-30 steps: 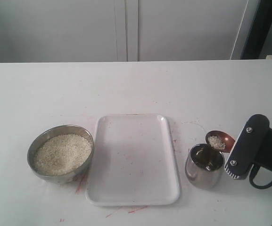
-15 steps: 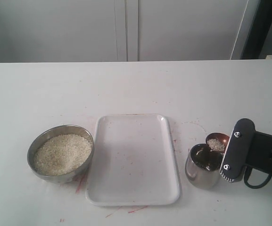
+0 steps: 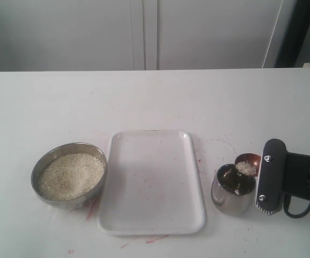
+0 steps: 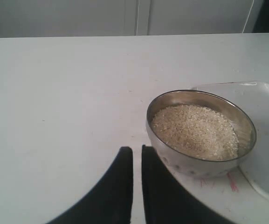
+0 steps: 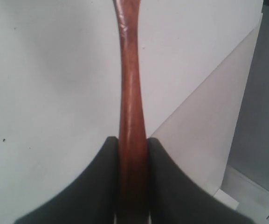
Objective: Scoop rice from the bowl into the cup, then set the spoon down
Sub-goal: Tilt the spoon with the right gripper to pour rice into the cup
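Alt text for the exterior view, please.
The right gripper holds a wooden spoon carrying a little rice over the rim of a steel cup, on the right of a white table. A white tray lies in the middle; a steel bowl of rice stands at the left.

No readable text, labels, brands or numbers on anything here

Reddish-brown spoon (image 3: pixel 251 158), white rice (image 3: pixel 70 175), silver cup (image 3: pixel 231 198).
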You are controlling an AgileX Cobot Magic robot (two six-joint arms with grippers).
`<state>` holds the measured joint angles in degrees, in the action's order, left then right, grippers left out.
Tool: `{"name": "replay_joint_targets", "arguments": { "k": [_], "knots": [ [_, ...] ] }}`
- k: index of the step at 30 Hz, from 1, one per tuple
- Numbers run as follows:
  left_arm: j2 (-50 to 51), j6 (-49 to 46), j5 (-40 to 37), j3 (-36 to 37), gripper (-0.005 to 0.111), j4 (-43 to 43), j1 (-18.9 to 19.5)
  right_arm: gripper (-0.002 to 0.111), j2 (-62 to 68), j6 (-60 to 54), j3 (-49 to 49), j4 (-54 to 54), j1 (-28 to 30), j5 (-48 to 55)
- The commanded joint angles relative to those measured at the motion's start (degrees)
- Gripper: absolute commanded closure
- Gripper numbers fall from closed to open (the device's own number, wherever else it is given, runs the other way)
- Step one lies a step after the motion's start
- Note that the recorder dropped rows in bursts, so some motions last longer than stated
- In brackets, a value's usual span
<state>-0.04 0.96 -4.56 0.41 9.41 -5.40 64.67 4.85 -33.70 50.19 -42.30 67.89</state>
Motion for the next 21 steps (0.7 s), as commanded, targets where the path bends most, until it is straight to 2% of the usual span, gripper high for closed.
{"name": "replay_joint_targets", "arguments": {
  "k": [1,21],
  "knots": [
    [0.04,0.10,0.19,-0.41,0.092,0.37,0.09,0.108,0.06,-3.01,0.05,1.94,0.24,-0.25],
    [0.04,0.10,0.19,-0.41,0.092,0.37,0.09,0.108,0.06,-12.61,0.05,7.62,0.24,-0.03]
  ]
}}
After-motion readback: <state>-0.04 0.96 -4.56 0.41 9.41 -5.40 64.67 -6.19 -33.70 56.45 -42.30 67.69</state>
